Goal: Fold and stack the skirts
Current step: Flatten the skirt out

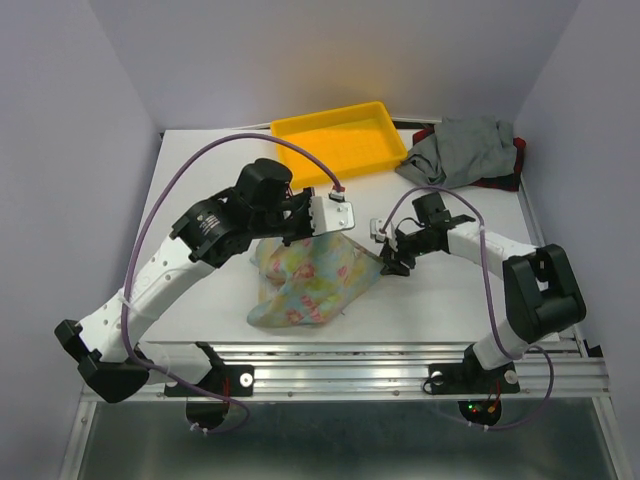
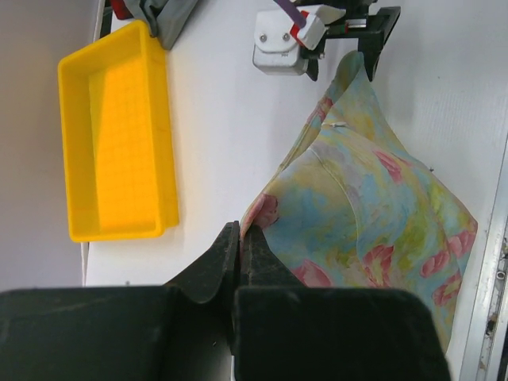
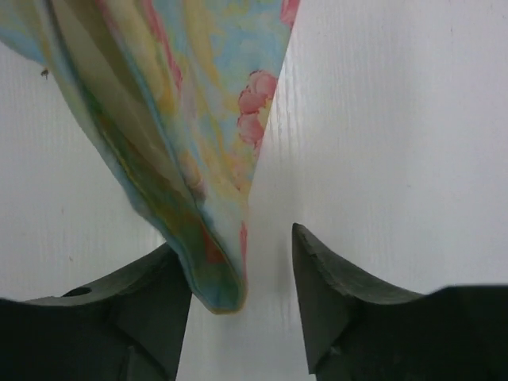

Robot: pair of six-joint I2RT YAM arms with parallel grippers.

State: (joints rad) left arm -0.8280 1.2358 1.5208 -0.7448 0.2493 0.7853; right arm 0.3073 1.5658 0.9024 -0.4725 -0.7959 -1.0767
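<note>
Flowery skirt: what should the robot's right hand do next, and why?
Probably close the right fingers on the corner of the flowery skirt. They stand open with that corner hanging between them, while the left fingers pinch another edge.

The plaid skirt (image 1: 518, 155) is mostly buried under the grey skirt (image 1: 460, 150); only red slivers peek out. From the right wrist, the floral skirt (image 3: 182, 119) runs off the top edge.
</note>
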